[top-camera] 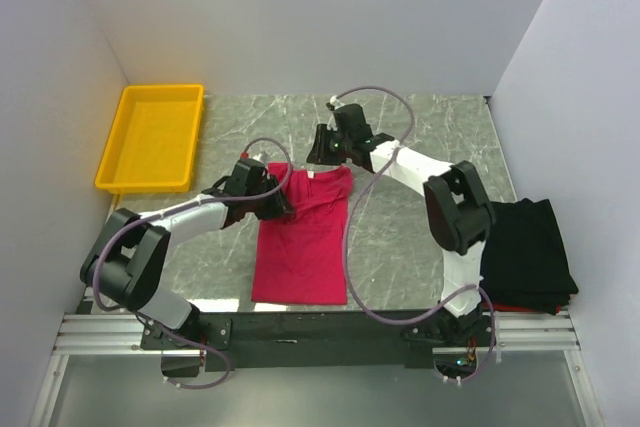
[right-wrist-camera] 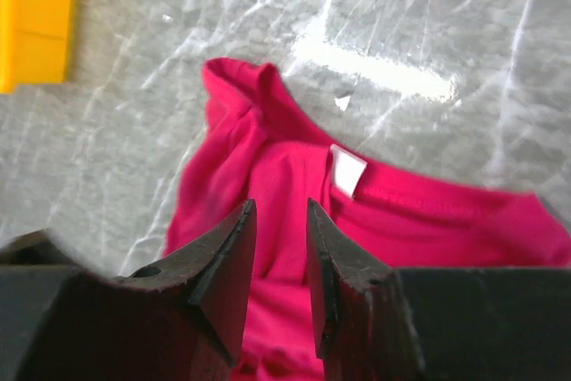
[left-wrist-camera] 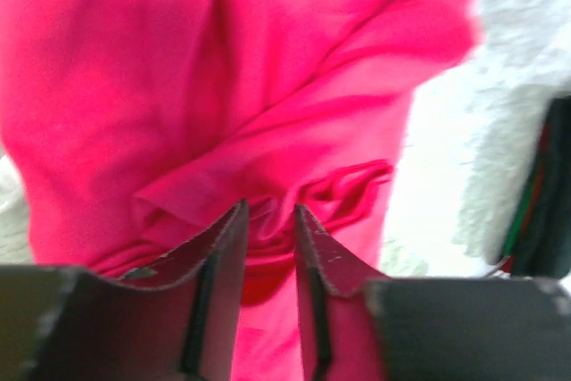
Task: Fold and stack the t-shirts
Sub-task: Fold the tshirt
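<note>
A crimson-pink t-shirt lies lengthwise on the marble table, folded into a narrow strip with its collar end at the far side. My left gripper hovers over its upper left edge. In the left wrist view its jaws stand parted above bunched pink cloth, clamping nothing. My right gripper hangs just beyond the collar end. It is open over the neckline, near the white label. A black t-shirt lies folded at the right front.
A yellow plastic tray sits at the far left, and its corner shows in the right wrist view. White walls close in the left, back and right sides. Bare marble shows at the far right.
</note>
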